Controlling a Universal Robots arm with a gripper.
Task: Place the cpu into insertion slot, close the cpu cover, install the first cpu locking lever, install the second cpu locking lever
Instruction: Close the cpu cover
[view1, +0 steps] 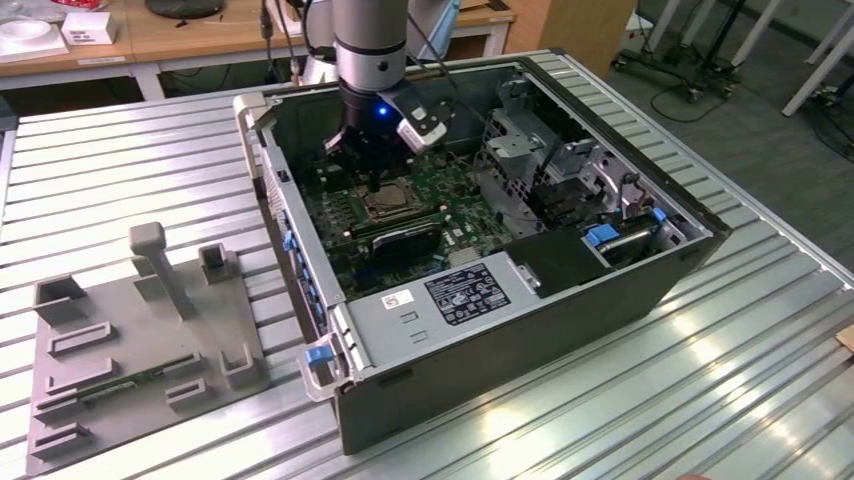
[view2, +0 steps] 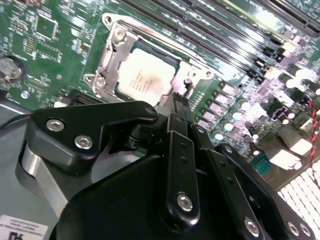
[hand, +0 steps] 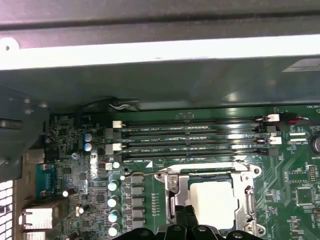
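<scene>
Gripper (view2: 178, 102) pinched shut, empty, tips at the cpu cover's (view2: 107, 57) edge; cpu (view2: 145, 77) lies flat inside that cover just beyond them, memory slots (hand: 190, 140) on its far side.

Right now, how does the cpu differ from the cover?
The cpu is a solid pale square, while the cover is a silvery frame with a cut-out middle. The cpu is the smaller of the two and sits in the middle, and the cover lies closed around it. Both look metallic and lie flat on the green board.
</scene>
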